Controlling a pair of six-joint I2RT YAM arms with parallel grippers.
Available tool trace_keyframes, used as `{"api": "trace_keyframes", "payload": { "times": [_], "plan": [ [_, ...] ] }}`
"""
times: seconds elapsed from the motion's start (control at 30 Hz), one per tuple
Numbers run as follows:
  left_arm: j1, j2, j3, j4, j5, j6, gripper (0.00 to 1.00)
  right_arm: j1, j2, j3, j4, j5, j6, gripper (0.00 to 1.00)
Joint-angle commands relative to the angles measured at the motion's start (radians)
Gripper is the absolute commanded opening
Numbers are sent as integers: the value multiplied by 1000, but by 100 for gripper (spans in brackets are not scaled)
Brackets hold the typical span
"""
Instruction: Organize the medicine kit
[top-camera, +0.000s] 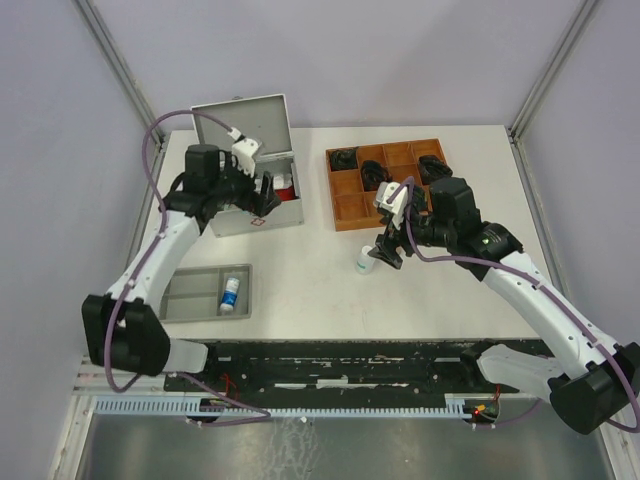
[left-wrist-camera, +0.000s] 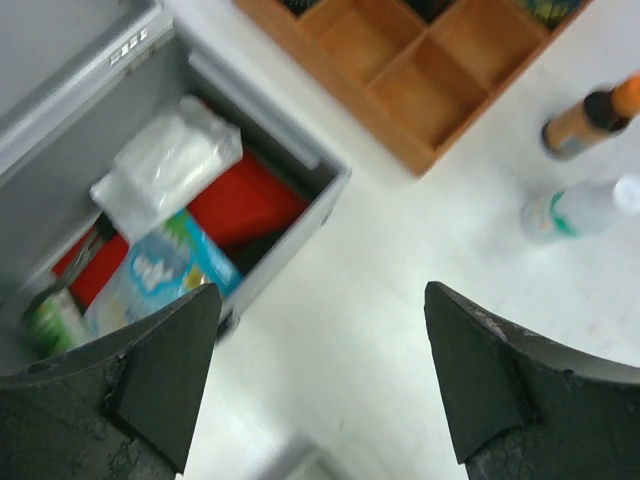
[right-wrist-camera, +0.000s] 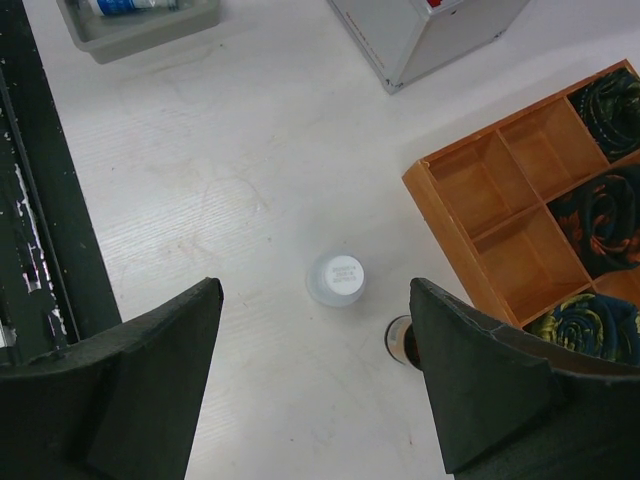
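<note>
You are working with the medicine kit sitting lid-up at the far left, holding a red pouch, white packet and blue box. Both grippers are hanging wide open and empty: the left gripper over the kit's front edge, the right gripper above the white bottle. That, the brown bottle and the grey tray's bottle are probably waiting to be packed.
</note>
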Motion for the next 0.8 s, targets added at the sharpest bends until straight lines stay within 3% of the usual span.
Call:
{"api": "trace_keyframes", "payload": {
  "times": [0.0,0.2,0.43,0.77],
  "plan": [
    [-2,-186,-125,-242,-129,354,89,-3,-25,12,4,-40,14,85],
    [-3,-375,-290,-315,-228,523,88,-4,-20,17,-8,-49,8,85],
    [-6,-472,-464,-290,-329,624,87,-3,-18,14,-5,-42,4,85],
    [-15,-470,-544,-235,-429,666,87,-4,4,16,-14,-44,1,85]
  ]
}}
